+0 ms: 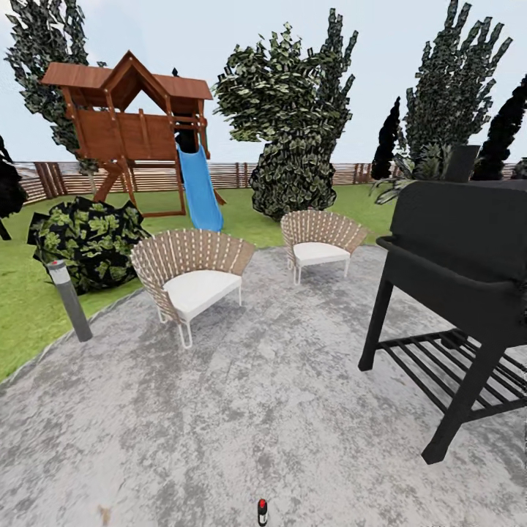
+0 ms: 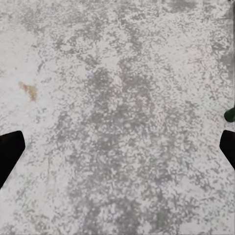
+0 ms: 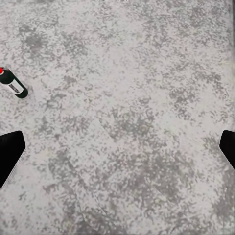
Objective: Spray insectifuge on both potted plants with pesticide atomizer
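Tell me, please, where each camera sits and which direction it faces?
Head view: on the head, facing forward and down over the patio, chairs, grill; pesticide atomizer at the bottom edge.
Left wrist view: near the left hand, facing paving; dark fingertips at both edges.
Right wrist view: near the right hand, facing paving and atomizer.
Shared: paving, atomizer.

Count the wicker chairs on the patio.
2. One chair stands left of centre at the patio's edge; the other chair is farther back, right of it. The grill may hide more.
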You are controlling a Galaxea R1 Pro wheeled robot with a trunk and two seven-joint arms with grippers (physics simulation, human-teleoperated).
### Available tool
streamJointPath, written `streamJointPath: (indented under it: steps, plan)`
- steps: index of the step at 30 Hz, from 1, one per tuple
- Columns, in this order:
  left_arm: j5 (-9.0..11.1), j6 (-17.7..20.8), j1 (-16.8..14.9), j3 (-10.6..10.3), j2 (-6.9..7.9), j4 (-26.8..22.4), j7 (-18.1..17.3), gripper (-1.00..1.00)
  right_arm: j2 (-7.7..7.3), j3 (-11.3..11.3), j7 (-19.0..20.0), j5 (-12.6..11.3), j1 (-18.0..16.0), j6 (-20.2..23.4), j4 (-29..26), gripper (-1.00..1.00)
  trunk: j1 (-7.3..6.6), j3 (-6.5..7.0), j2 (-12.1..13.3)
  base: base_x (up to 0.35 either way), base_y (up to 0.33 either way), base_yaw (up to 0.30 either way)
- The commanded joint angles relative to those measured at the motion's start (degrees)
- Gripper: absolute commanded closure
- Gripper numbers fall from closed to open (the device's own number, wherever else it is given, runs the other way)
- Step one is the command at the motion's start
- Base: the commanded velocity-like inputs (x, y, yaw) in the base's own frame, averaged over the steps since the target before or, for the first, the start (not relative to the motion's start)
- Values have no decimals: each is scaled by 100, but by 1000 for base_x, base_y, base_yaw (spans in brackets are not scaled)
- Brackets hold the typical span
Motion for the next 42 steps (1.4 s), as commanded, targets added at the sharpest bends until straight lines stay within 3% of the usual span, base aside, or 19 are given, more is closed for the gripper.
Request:
streamJointPath:
  steps: [1,13,42]
  plan:
    - [40,-17,-1,-3,1,3,-1,-100,4,-21,-2,60,-5,-16,3,-100,2,-6,-3,228,278,-300]
    - [49,-17,-1,-5,-2,3,-1,-100,4,-21,-2,60,-5,-16,3,-100,2,-6,-3,214,240,-300]
    - [64,-17,-1,-10,-8,3,-1,-100,4,-29,-2,60,-5,-16,3,-100,2,-148,-3,6,5,-254]
